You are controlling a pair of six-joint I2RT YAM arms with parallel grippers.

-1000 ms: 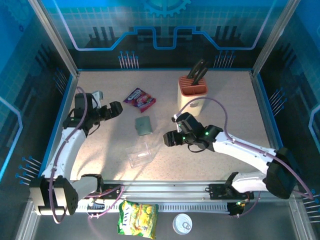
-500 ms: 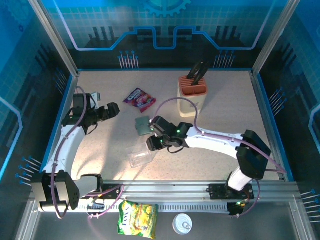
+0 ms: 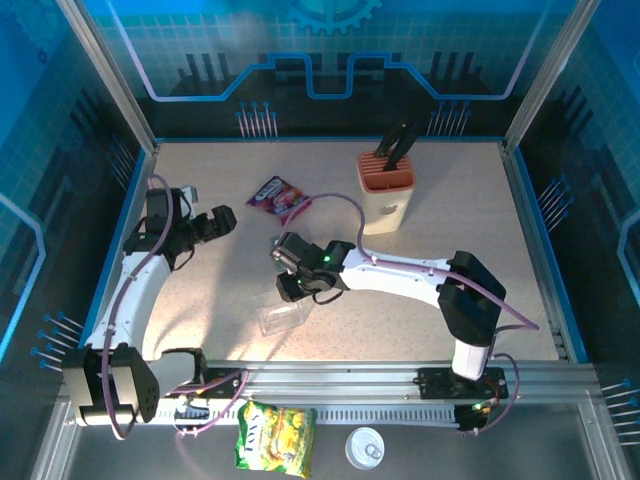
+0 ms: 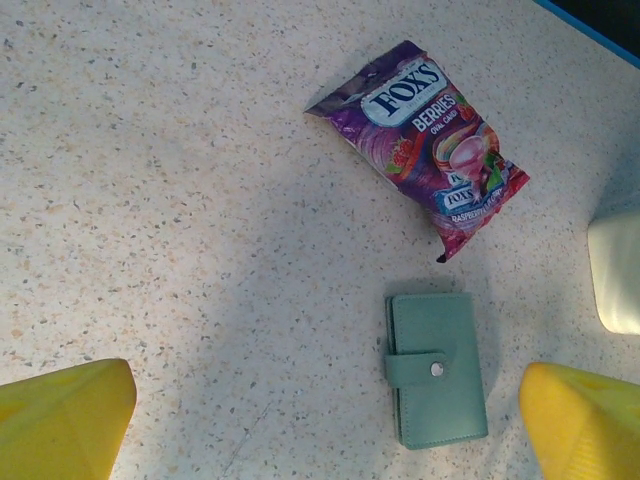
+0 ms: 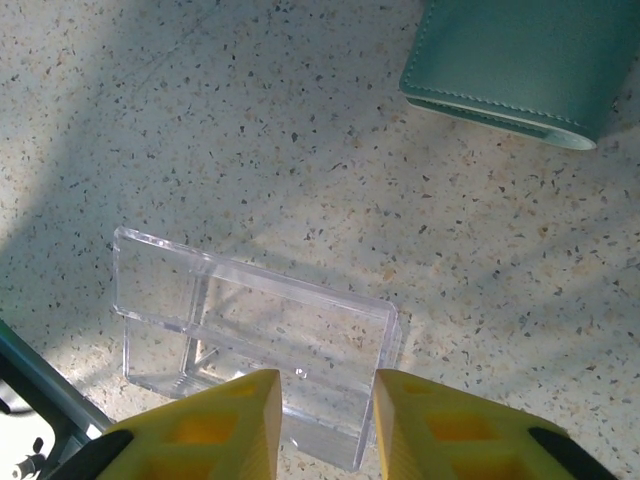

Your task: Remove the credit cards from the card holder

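Swung left across the speckled table (image 5: 200, 120), your right gripper (image 5: 327, 390) hovers over the clear plastic box (image 5: 250, 340), yellow fingers (image 5: 210, 420) narrowly parted, pinching nothing. The stitched green card holder (image 4: 437, 370) lies nearby, snapped shut, its contents hidden. Your left gripper (image 4: 320, 430) is spread wide.

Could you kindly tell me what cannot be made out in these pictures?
Any credit cards: hidden in the left wrist view inside the snapped-shut grey-green rectangular card holder.
The card holder's far part: cut off by the right wrist view's top edge.
The clear plastic box: its near edge is hidden behind the yellow fingers of the right tool in that view; they do not grip it.
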